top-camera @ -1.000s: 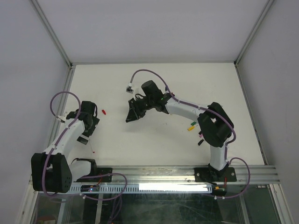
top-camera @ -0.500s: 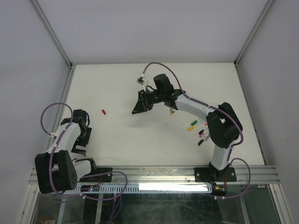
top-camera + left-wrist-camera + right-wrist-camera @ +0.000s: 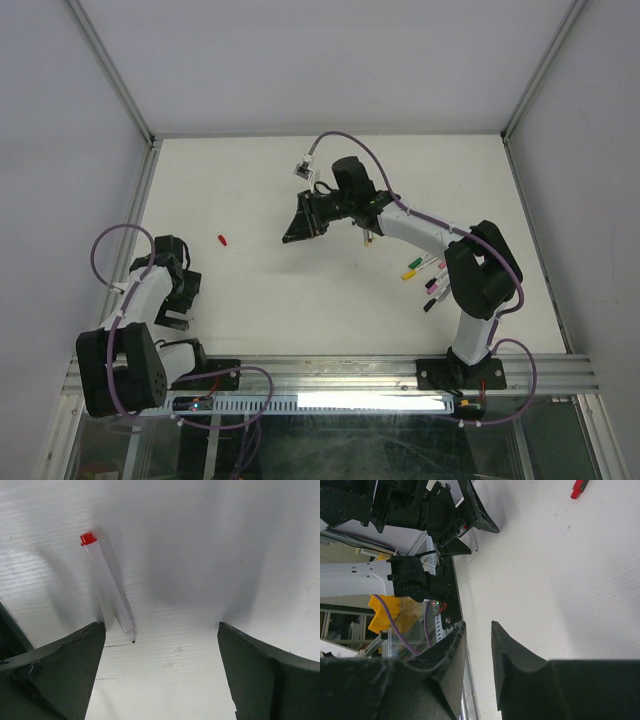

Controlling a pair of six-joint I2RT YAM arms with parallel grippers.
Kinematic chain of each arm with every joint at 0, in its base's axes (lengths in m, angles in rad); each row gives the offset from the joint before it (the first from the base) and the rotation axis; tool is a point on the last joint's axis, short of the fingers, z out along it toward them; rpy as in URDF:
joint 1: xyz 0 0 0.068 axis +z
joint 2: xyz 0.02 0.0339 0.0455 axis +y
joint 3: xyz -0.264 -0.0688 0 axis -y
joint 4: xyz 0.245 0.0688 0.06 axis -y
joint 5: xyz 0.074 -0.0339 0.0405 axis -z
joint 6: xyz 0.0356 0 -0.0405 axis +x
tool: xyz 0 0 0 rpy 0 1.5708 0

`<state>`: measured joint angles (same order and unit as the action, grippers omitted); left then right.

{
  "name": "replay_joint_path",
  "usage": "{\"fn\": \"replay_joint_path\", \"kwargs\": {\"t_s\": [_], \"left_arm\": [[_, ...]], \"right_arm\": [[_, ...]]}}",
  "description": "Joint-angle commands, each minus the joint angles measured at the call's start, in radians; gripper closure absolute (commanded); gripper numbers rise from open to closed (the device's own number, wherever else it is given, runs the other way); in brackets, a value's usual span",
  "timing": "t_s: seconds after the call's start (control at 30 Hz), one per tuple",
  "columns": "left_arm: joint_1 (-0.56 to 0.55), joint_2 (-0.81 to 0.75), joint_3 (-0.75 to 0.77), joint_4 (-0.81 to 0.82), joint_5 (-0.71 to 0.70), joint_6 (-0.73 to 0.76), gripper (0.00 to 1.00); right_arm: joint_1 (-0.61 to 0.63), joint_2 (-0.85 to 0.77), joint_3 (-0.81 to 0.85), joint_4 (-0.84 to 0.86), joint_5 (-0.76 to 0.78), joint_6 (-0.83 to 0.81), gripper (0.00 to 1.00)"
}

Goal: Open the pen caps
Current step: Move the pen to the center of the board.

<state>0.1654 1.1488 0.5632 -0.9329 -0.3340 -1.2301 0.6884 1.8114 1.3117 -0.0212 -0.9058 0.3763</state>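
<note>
The left pincer (image 3: 161,625) hangs low over the desk (image 3: 300,300) with its jaws wide apart and nothing between them. Just beside its left finger lies a clear pen barrel (image 3: 107,585) with the writing tip bare and a red plug at the far end. The red cap (image 3: 222,240) lies alone on the desk, well apart from this barrel, so this pen looks finished. The right pincer (image 3: 477,625) is above the middle of the desk, its jaws close to each other with a narrow empty slit. The other coloured caps (image 3: 409,273) lie near the right arm's elbow, apparently on their pens (image 3: 432,286). I think the next step is to take one of these. The right pincer should open more, come down across one barrel only, away from its cap, and leave the cap free for the left pincer to pull straight along the pen.
</note>
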Motion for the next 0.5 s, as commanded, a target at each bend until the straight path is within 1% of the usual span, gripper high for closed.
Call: {"fn": "replay_joint_path", "kwargs": {"t_s": [0.0,0.07,0.13,0.2,0.27,0.37,0.47], "left_arm": [[0.006,-0.087,0.091,0.038,0.016,0.133,0.03],[0.005,-0.151,0.134,0.048,0.013,0.188,0.03],[0.006,-0.174,0.158,0.097,0.084,0.281,0.03],[0.006,-0.166,0.185,0.102,0.121,0.315,0.02],[0.005,-0.167,0.195,0.094,0.099,0.316,0.01],[0.006,-0.190,0.190,0.075,0.025,0.316,0.01],[0.006,-0.189,0.178,0.063,0.003,0.291,0.01]], "right_arm": [[-0.006,-0.059,-0.001,0.066,-0.048,0.006,0.71],[-0.005,-0.051,-0.003,0.074,-0.059,0.009,0.71],[-0.006,-0.043,-0.003,0.075,-0.066,0.007,0.71],[-0.004,-0.040,-0.003,0.071,-0.074,-0.015,0.71],[-0.005,-0.033,0.003,0.059,-0.101,-0.046,0.72],[-0.004,-0.023,0.007,0.050,-0.138,-0.085,0.71],[0.000,-0.016,0.023,0.007,-0.169,-0.159,0.71]]}}
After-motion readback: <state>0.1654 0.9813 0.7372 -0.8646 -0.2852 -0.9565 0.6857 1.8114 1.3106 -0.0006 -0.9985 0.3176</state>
